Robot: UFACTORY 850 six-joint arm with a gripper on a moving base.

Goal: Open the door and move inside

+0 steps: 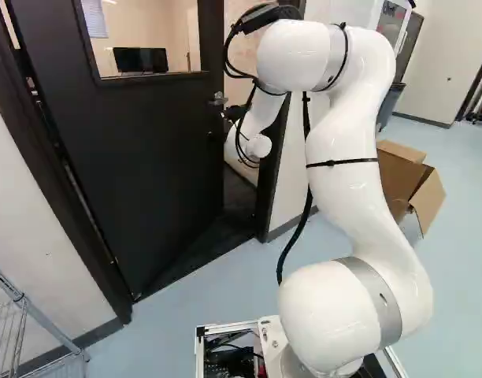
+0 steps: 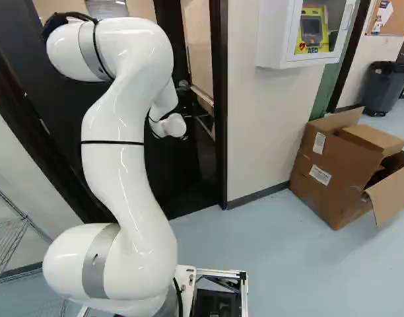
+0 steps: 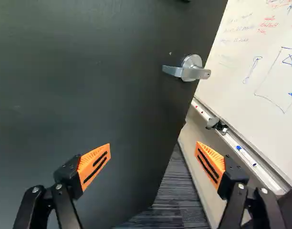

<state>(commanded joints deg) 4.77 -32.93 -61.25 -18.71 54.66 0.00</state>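
The floor (image 2: pixel 281 264) is smooth, pale blue and a bit shiny. The door (image 1: pixel 146 150) is a big, flat, dark slab with a glass window near its top. It is at the left of the left base view, in a dark frame (image 1: pixel 272 173). It is swung partly open, away from the robot, with a gap between its free edge and the frame. Past it is dark grey carpet (image 3: pixel 177 195) with thin lines.

The arm (image 1: pixel 355 173) is white, smooth and round like fat pipes, with grey rings and black straps. It reaches toward the door. In the wrist view, a shiny whiteboard (image 3: pixel 251 62) with red and blue marks is past the door's edge, with a long, thin ledge (image 3: pixel 241 150) under it.

A brown cardboard box (image 2: pixel 334 172) with open flaps sits by the wall. A white wall case (image 2: pixel 274 36) holds a yellow thing (image 2: pixel 312 30). The wire rack (image 1: pixel 20 315) is made of thin metal bars. A flat black screen (image 1: pixel 140 60) shows through the door's window.

The tool (image 3: pixel 153 149) is let go, fingers wide apart, holding nothing. Its orange pads (image 3: pixel 94 164) are wedge-shaped, with ridges and black slots. The silver metal handle (image 3: pixel 182 71) is a flat bar on a round base, on the door ahead of the tool, apart from it.
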